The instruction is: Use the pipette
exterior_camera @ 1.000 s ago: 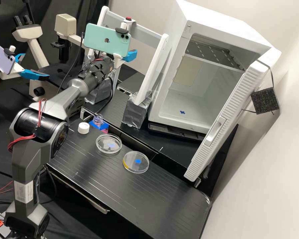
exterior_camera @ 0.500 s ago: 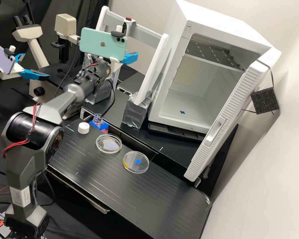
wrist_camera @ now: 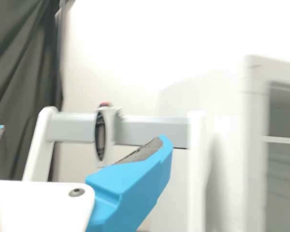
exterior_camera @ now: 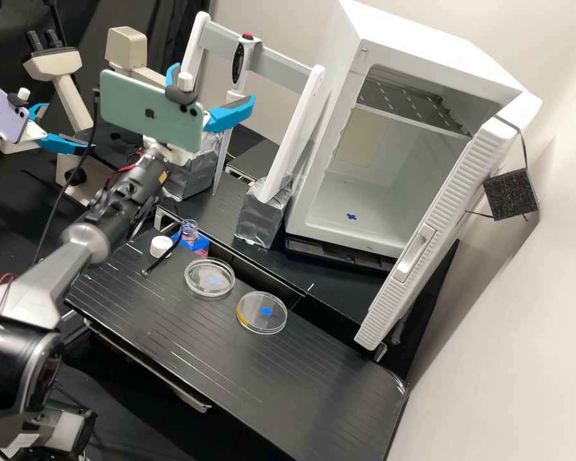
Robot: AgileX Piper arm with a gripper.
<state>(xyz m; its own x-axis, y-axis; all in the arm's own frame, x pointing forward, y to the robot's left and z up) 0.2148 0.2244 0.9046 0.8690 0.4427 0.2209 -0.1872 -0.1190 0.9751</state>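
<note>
Wrist view: my gripper (wrist_camera: 81, 134) is spread wide; the pipette (wrist_camera: 108, 128), seemingly hung midway along the rack's crossbar (wrist_camera: 152, 131), could be knocked loose if I come in off-centre.

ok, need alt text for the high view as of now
A pipette hangs on the grey crossbar of a white stand, the arm's open, empty gripper near it. Below, by the black bench's back edge, are a white cap, an uncapped bottle and two clear dishes; right, an open white cabinet.
</note>
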